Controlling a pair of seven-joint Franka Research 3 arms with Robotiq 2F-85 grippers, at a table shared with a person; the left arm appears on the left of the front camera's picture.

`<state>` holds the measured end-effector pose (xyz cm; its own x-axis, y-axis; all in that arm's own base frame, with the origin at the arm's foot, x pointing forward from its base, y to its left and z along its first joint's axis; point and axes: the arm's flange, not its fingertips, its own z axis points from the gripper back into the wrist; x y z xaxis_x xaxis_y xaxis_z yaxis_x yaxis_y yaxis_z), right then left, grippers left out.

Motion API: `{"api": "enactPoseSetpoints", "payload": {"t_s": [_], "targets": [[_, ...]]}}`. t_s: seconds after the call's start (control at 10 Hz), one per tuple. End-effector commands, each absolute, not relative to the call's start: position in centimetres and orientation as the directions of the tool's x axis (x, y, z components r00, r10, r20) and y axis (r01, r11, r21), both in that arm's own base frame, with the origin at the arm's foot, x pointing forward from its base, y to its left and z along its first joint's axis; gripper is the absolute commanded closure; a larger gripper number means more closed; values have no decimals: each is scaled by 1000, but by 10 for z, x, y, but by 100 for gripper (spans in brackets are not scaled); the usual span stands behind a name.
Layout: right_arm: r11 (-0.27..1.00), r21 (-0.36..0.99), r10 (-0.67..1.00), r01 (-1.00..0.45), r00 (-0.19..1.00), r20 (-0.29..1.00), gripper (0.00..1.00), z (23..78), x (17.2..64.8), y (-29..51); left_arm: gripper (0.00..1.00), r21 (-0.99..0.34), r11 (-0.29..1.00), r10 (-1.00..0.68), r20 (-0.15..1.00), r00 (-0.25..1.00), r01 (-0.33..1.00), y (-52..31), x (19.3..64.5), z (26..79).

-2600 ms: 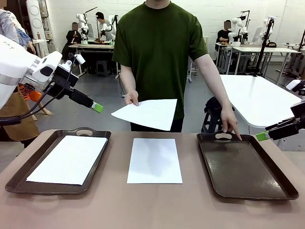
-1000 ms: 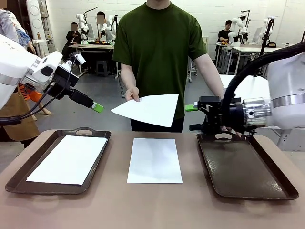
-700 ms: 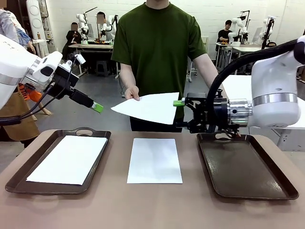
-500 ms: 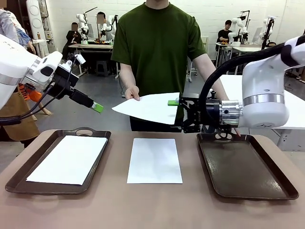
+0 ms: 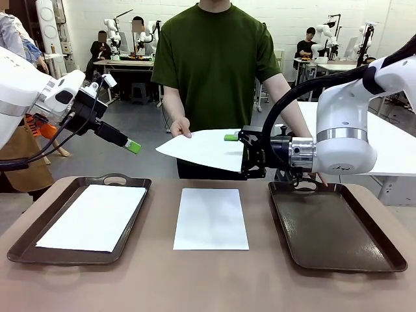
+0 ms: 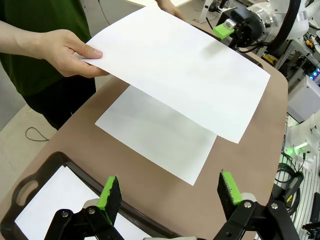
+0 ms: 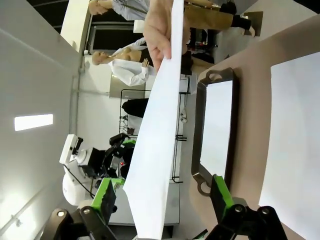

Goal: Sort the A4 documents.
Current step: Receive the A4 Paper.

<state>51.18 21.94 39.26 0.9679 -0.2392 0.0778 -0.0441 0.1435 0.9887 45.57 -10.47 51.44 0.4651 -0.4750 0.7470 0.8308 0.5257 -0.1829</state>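
Our right gripper (image 5: 237, 155), jaws open, straddles the edge of the A4 sheet (image 5: 201, 148) a person's hand (image 5: 180, 128) holds above the table (image 5: 149, 273); closing off-centre w/ thin paper could crumple or miss it.

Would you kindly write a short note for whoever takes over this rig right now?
Left gripper: jaws open, raised near the left tray.
Right gripper: jaws open around the edge of the held sheet, offered by the person's hand; not yet shut.
Done: one sheet in the left tray.
Left: held sheet, then the middle sheet on the table.
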Motion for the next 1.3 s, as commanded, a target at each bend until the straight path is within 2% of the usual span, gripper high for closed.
{"api": "enactPoseSetpoints", "payload": {"t_s": [0.0, 0.1, 0.2, 0.3, 0.4, 0.5, 0.6, 0.7, 0.8, 0.9, 1.0, 1.2], "targets": [[117, 993, -268, -3, 963, 35, 0, 389, 526, 225, 0, -182, 524, -475, 748, 463, 832, -104, 455, 515], [111, 994, -259, -8, 965, 37, 3, 388, 528, 226, 0, -182, 524, -475, 748, 463, 832, -104, 455, 515], [114, 993, -250, -14, 967, 43, 16, 387, 528, 226, 0, -182, 524, -475, 748, 463, 832, -104, 455, 515], [120, 993, -248, -15, 968, 45, 20, 385, 529, 224, 0, -182, 524, -475, 748, 463, 832, -104, 455, 515], [120, 993, -245, -22, 968, 51, 34, 384, 529, 223, 0, -182, 524, -475, 748, 463, 832, -104, 455, 515], [118, 993, -250, -15, 967, 44, 38, 381, 531, 218, 0, -182, 524, -475, 748, 463, 832, -104, 455, 515], [111, 994, -250, -7, 968, 35, 51, 379, 531, 215, 0, -182, 524, -475, 748, 463, 832, -104, 455, 515], [113, 994, -256, -3, 966, 31, 55, 379, 531, 212, 0, -182, 524, -475, 748, 463, 832, -104, 455, 515], [106, 994, -259, 6, 966, 22, 69, 378, 532, 210, 0, -182, 524, -475, 748, 463, 832, -104, 455, 515], [100, 995, -262, 11, 965, 15, 73, 378, 531, 208, 0, -182, 524, -475, 748, 463, 832, -104, 455, 515], [100, 995, -264, 12, 964, 15, 87, 378, 530, 207, 0, -182, 524, -475, 748, 463, 832, -104, 455, 515], [96, 995, -268, 11, 963, 15, 100, 377, 529, 205, 0, -182, 524, -475, 748, 463, 832, -104, 455, 515]]}}
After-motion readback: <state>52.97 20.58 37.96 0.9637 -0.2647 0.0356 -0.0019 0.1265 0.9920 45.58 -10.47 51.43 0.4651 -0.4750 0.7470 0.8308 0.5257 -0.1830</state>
